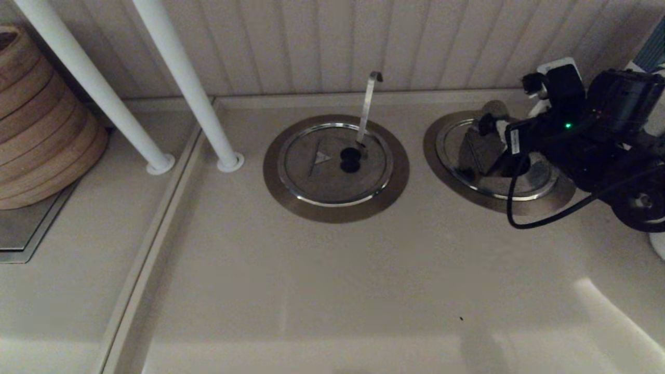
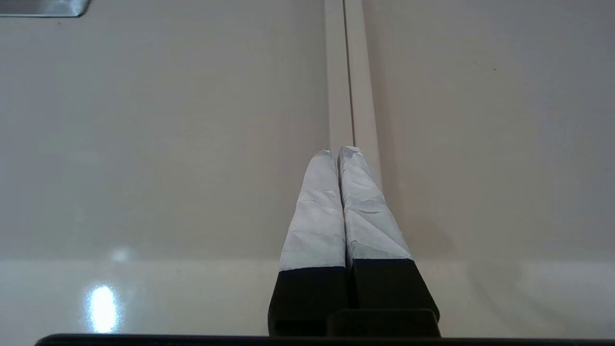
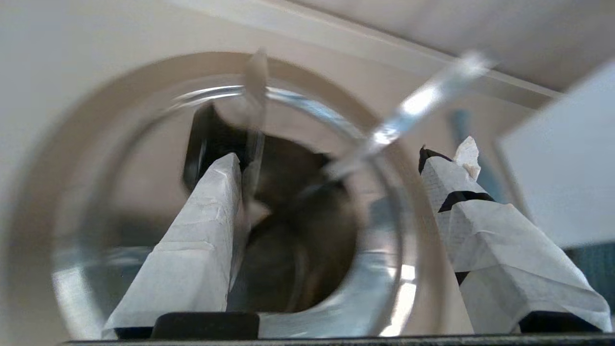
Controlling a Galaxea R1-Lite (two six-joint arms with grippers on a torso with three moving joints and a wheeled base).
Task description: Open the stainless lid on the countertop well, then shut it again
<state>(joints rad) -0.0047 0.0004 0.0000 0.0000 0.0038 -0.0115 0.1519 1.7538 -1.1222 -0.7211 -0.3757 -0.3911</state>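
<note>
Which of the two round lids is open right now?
The right lid, under the right claw: its half is folded up over the dark well. The middle lid, with the hooked handle, lies flat.

Countertop (image 1: 332,291): smooth beige solid surface, semi-gloss, soft glare patches at near edge. Back wall (image 1: 311,41): ribbed pale panel, matt.

Countertop well (image 1: 550,195), right: wide brushed-steel ring, satin. Stainless lid (image 1: 480,150) on it: steel, tilted up, with a polished bright rim. Straight utensil handle (image 3: 423,103): shiny metal, mirror-like glints.

Twin lid (image 1: 322,171), middle: dull brushed steel disc, polished rim, glossy black plastic knob (image 1: 350,159); its hook-tipped handle (image 1: 368,106) is satin metal.

Right gripper (image 3: 336,192): fingers wrapped in crinkled white tape, matt, over black plastic. Left gripper (image 2: 342,151): same wrap.

Far left: stacked steamers (image 1: 36,119), matt wood. Two white poles (image 1: 182,78), smooth painted finish.
</note>
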